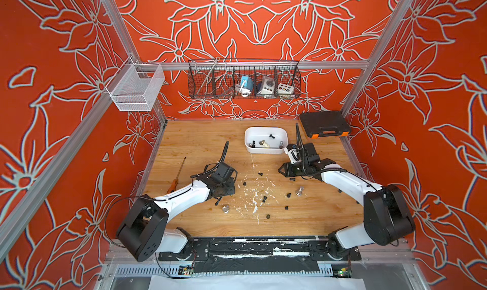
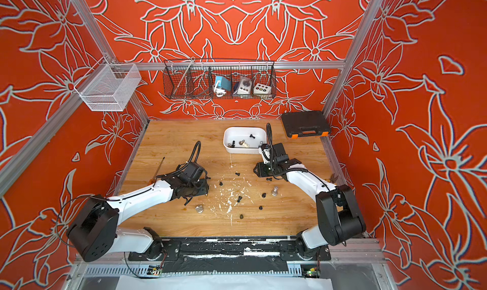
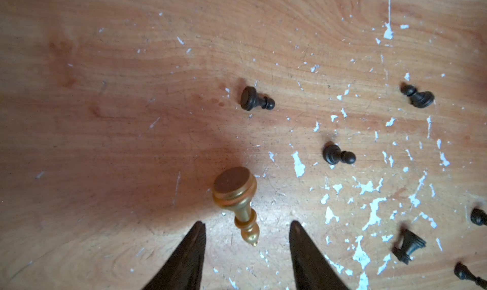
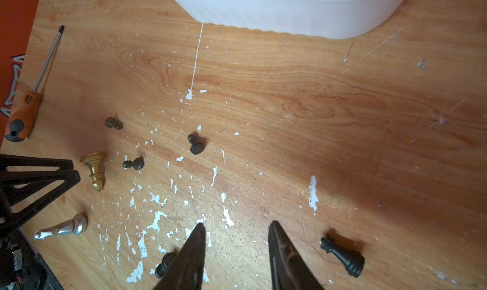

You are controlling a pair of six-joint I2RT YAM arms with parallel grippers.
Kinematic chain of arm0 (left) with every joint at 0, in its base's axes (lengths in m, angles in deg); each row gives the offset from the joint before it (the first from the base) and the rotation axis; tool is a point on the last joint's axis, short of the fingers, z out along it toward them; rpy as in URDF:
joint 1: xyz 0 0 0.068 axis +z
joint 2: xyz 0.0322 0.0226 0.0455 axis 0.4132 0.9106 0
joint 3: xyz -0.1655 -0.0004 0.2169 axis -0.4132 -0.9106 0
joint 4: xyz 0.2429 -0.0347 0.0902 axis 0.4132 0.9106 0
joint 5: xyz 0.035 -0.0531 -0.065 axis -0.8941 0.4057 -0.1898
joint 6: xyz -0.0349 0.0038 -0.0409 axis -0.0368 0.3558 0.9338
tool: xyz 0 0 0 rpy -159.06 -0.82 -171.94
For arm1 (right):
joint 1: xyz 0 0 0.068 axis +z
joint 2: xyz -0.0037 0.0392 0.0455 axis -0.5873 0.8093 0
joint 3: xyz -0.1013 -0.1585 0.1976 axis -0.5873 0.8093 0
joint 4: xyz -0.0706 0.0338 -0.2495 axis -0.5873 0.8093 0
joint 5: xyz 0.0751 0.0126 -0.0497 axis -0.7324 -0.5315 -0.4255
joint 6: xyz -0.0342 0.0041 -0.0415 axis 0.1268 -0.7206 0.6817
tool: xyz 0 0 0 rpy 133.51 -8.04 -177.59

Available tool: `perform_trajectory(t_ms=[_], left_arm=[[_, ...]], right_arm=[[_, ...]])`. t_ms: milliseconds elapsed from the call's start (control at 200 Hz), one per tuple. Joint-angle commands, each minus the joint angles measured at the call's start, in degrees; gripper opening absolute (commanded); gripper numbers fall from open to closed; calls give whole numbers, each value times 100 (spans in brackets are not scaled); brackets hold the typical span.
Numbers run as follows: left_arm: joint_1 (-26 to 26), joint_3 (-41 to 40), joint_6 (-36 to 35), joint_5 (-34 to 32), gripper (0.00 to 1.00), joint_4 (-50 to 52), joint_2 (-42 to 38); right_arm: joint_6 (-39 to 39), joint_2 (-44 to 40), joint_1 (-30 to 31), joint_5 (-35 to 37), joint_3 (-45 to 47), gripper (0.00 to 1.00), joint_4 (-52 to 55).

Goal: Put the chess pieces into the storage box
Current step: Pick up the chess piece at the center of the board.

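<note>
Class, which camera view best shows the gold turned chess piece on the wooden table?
Left wrist view: the gold turned chess piece lies large and sharp, on its side, base showing. The right wrist view shows it small; both top views hide it under the left arm.

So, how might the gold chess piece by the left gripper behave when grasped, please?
The gold piece lies on its side with a round base, so it will probably roll if nudged. Its glossy, tapering stem may slip out of the left gripper.

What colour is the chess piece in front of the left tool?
Gold. The piece shows best in the left wrist view.
</note>
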Motion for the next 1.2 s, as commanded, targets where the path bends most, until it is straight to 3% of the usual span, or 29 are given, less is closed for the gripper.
perform_trajectory(t_ms=[0,340,565,1196], left_arm=[[-33,-4,132,-7,52,-109,196],[-35,148,185,-126,51,-296,655],[-36,100,204,-420,46,-325,766],[-34,55,70,-422,34,-503,1102]], right_arm=[[82,-163,19,-170,104,42,-144],[49,-176,21,-249,182,42,-125],[91,-100,21,-282,153,42,-52],[30,63,19,-344,95,42,6]])
